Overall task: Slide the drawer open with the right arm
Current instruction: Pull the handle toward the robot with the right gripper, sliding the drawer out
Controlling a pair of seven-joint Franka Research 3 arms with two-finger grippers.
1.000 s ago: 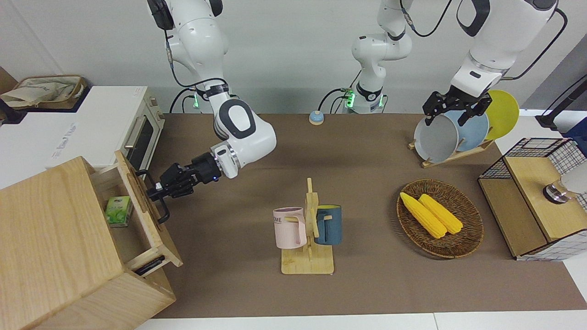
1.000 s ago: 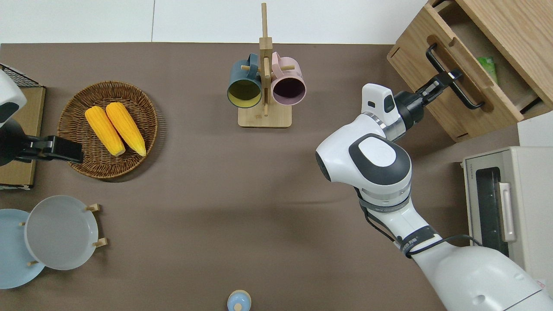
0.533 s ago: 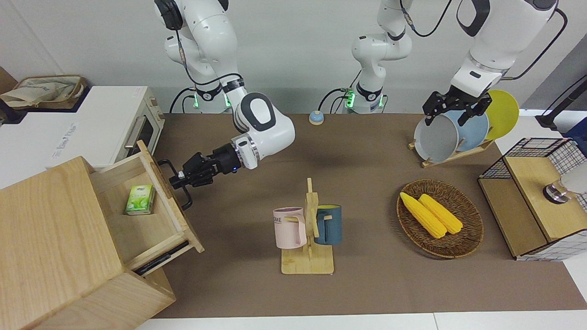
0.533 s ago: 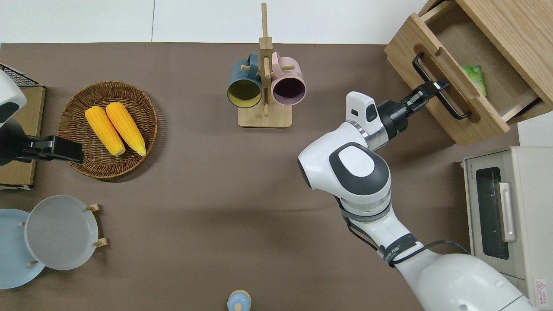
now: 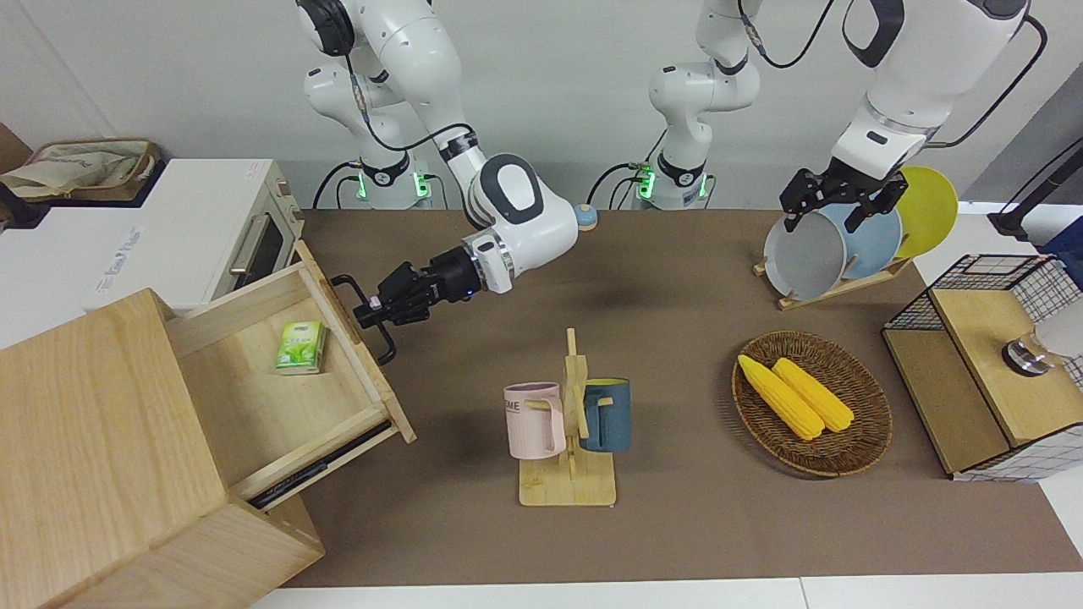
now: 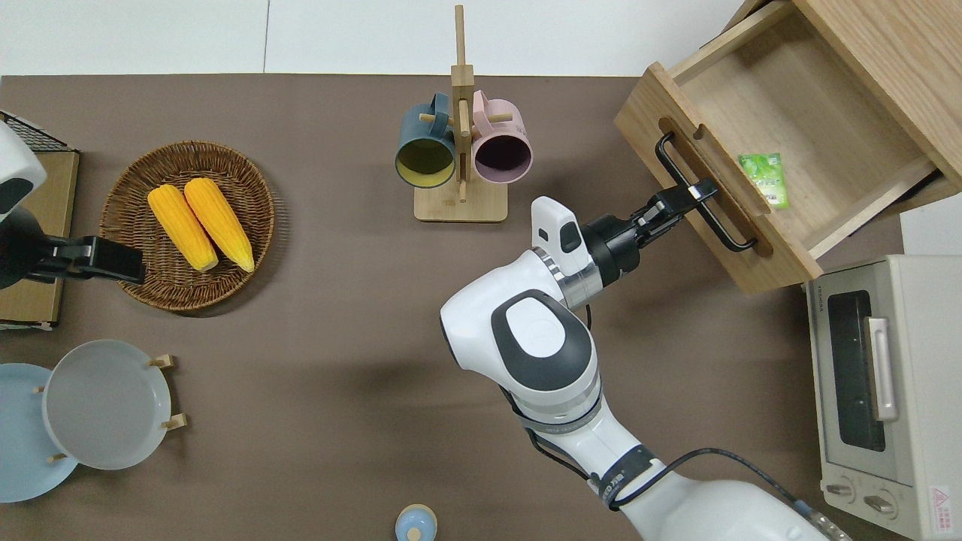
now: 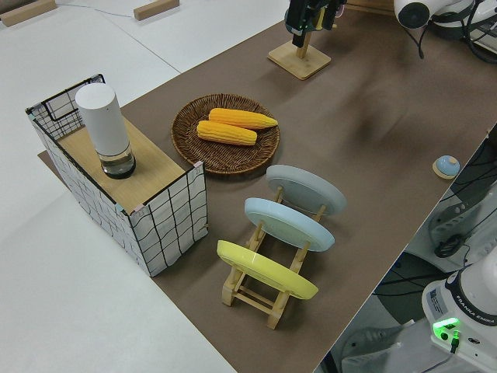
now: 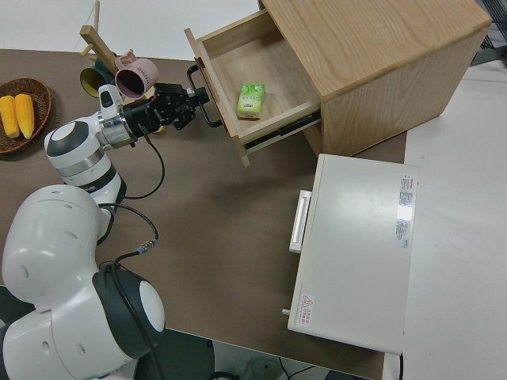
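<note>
The drawer [image 5: 279, 372] stands pulled well out of the pale wood cabinet [image 5: 93, 457] at the right arm's end of the table, a small green packet [image 5: 300, 347] lying inside it. On its front, the black loop handle [image 5: 365, 318] sits right between the jaws of the right gripper [image 5: 370, 314], which are clamped on the bar around its middle. Out from there stretches the right arm [image 5: 508, 203]. The left arm is parked, its jaws wide open.
</note>
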